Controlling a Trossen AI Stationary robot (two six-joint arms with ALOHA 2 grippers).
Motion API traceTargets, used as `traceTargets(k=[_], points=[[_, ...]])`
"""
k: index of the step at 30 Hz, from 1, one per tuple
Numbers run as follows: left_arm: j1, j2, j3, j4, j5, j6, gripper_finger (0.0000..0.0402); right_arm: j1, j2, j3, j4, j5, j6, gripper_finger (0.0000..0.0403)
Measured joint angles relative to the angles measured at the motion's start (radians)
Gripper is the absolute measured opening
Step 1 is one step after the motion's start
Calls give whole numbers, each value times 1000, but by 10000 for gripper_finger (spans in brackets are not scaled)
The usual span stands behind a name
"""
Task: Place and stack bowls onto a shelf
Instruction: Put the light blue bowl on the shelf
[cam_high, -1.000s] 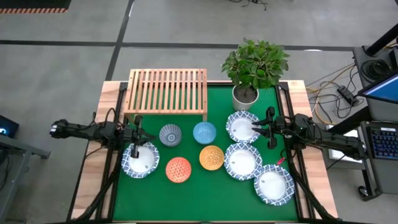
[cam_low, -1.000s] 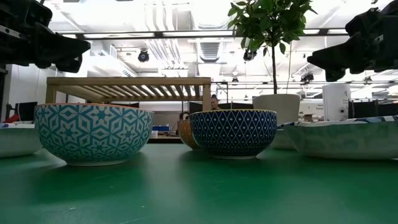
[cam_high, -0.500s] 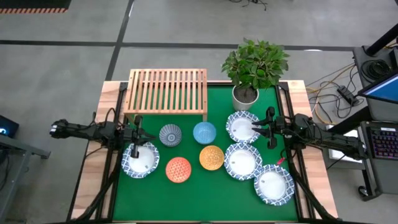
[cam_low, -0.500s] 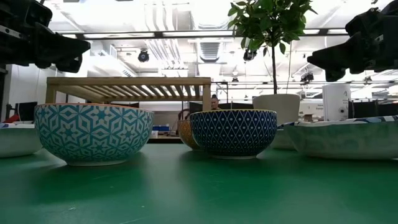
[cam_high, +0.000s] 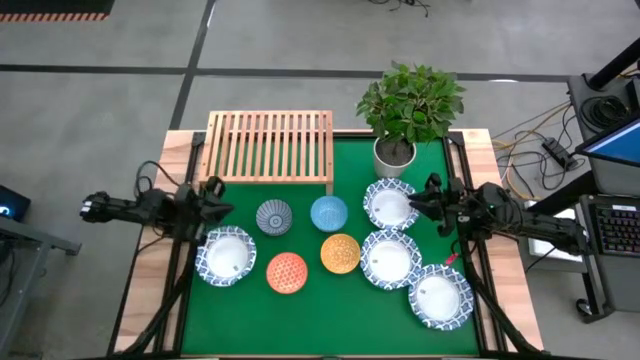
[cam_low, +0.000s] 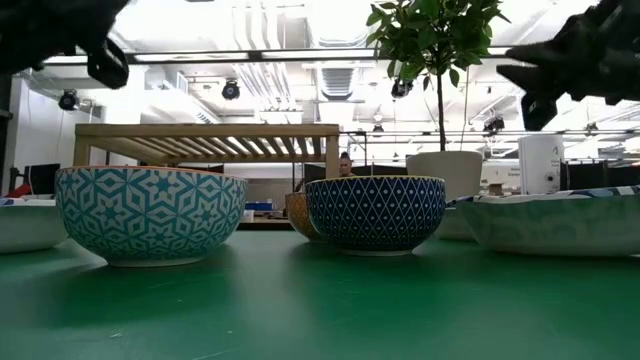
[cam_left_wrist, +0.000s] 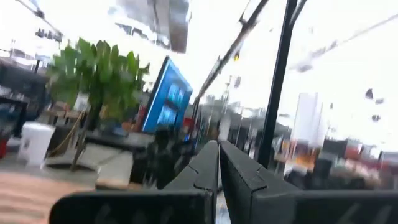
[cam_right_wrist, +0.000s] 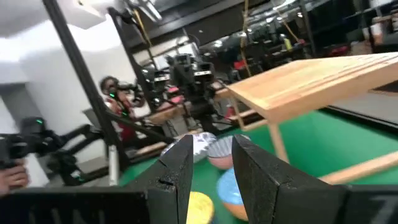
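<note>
Four wide white bowls with blue rims rest on the green mat: one at the left (cam_high: 226, 256) and three at the right (cam_high: 390, 204), (cam_high: 389, 258), (cam_high: 440, 296). Between them sit the grey-blue (cam_high: 274, 216), light blue (cam_high: 328, 212), yellow-orange (cam_high: 340, 253) and red-orange (cam_high: 287, 272) bowls. The wooden shelf (cam_high: 270, 145) stands at the far left. My left gripper (cam_high: 216, 192) hovers shut beyond the left white bowl, tipped upward (cam_left_wrist: 219, 158). My right gripper (cam_high: 414, 204) hovers open above the far right white bowl's edge, with nothing between its fingers (cam_right_wrist: 211, 162).
A potted plant in a white pot (cam_high: 395, 155) stands at the far right, next to the shelf. Open green mat (cam_high: 330, 320) lies along the near edge. In the right wrist view a person (cam_right_wrist: 115, 93) shows in the room beyond the table.
My left gripper has risen and tipped upward, rolling about its own axis, and has drawn back from over the left white bowl toward the far left. My right gripper has rolled and tipped up a little in place. No bowl has moved.
</note>
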Motion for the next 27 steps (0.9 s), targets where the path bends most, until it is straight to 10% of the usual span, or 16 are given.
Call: traceTargets(k=[18, 27], points=[[0, 167, 67, 360, -7, -19, 0, 120, 164, 126, 170, 8, -56, 100], [0, 361, 372, -136, -11, 123, 0, 144, 471, 380, 40, 7, -162, 100]])
